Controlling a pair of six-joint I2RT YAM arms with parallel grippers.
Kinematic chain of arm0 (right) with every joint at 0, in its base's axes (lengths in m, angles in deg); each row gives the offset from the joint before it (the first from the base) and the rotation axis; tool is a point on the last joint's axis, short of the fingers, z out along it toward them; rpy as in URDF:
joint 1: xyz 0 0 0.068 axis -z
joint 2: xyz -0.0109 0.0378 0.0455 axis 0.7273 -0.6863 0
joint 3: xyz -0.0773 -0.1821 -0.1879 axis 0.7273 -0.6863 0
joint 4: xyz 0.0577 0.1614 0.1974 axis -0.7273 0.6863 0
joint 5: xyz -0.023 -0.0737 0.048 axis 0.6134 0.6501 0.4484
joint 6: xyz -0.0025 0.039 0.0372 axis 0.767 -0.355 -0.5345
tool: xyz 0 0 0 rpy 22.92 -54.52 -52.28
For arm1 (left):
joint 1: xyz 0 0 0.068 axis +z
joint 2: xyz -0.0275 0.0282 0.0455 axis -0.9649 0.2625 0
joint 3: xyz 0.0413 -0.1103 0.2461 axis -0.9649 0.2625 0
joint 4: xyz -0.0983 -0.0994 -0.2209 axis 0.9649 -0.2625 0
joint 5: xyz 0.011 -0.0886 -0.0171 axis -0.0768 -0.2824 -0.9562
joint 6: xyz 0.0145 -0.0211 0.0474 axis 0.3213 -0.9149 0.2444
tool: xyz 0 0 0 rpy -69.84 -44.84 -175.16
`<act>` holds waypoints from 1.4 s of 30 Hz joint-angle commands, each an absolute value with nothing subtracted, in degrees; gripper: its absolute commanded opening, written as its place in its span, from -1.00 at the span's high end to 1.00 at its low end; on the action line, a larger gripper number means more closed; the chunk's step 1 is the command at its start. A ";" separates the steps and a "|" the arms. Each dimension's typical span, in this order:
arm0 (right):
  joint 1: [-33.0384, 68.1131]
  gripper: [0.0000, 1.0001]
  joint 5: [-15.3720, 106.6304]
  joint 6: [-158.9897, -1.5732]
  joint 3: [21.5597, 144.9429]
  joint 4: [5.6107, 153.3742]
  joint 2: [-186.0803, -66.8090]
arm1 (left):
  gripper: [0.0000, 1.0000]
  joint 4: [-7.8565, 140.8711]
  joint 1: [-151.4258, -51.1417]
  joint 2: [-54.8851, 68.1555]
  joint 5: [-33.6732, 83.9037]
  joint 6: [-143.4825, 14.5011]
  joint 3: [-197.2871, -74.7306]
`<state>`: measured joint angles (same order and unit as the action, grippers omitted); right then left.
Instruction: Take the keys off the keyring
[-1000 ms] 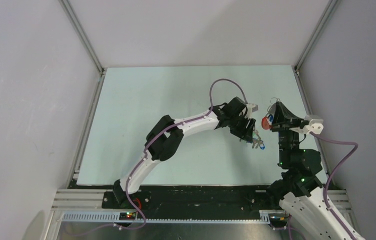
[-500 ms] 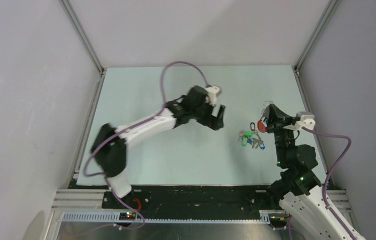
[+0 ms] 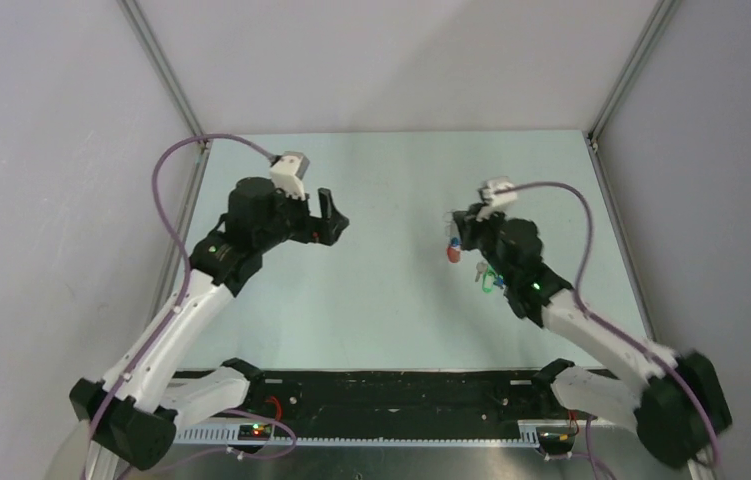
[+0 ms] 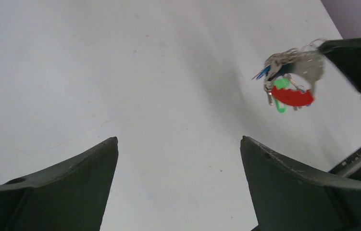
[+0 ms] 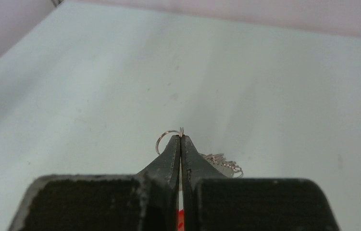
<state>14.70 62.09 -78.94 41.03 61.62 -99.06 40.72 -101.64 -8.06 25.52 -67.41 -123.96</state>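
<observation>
We see the right gripper (image 5: 180,139) pressed together on a small silver ring (image 5: 165,140) of the keyring (image 3: 454,254). Its red loop (image 4: 291,96) hangs above the table (image 3: 391,290) at centre right of the top view, a blue-headed key (image 4: 261,73) with it. The left gripper (image 4: 178,142) is spread, holding nothing, well apart at upper left. We judge the pinch thin: the ring may slip out, or the bunch swing, when tugged. Some green-headed keys (image 3: 489,280) show just beside the right forearm (image 3: 571,315); we cannot tell if they are free. Only bare table lies between the grippers
</observation>
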 commanded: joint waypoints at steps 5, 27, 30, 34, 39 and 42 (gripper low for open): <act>8.83 0.93 48.02 -79.81 67.59 44.85 -128.71 | -0.99 35.90 -96.83 -19.05 41.04 -64.55 -121.98; 17.04 -0.83 51.23 -77.26 63.79 59.59 -111.46 | -0.99 42.43 -96.49 -23.40 52.24 -72.52 -119.08; 17.35 -0.84 53.93 -75.40 59.48 63.07 -106.01 | -0.99 43.45 -96.49 -24.99 50.84 -70.31 -118.08; 17.39 -0.85 57.39 -74.91 54.51 65.03 -97.62 | -0.99 44.58 -96.49 -27.44 49.49 -67.46 -116.50; 17.42 -0.85 61.97 -77.53 51.13 68.88 -91.76 | -0.99 45.10 -96.54 -28.91 48.25 -66.20 -115.55; 17.46 -0.85 63.60 -78.93 49.63 70.98 -89.51 | -0.99 45.68 -96.52 -29.47 47.04 -66.07 -114.81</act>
<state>17.28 58.99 -76.97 51.12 67.52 -92.13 42.69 -96.87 -28.50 48.88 -67.78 -115.67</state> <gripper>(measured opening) 0.923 0.995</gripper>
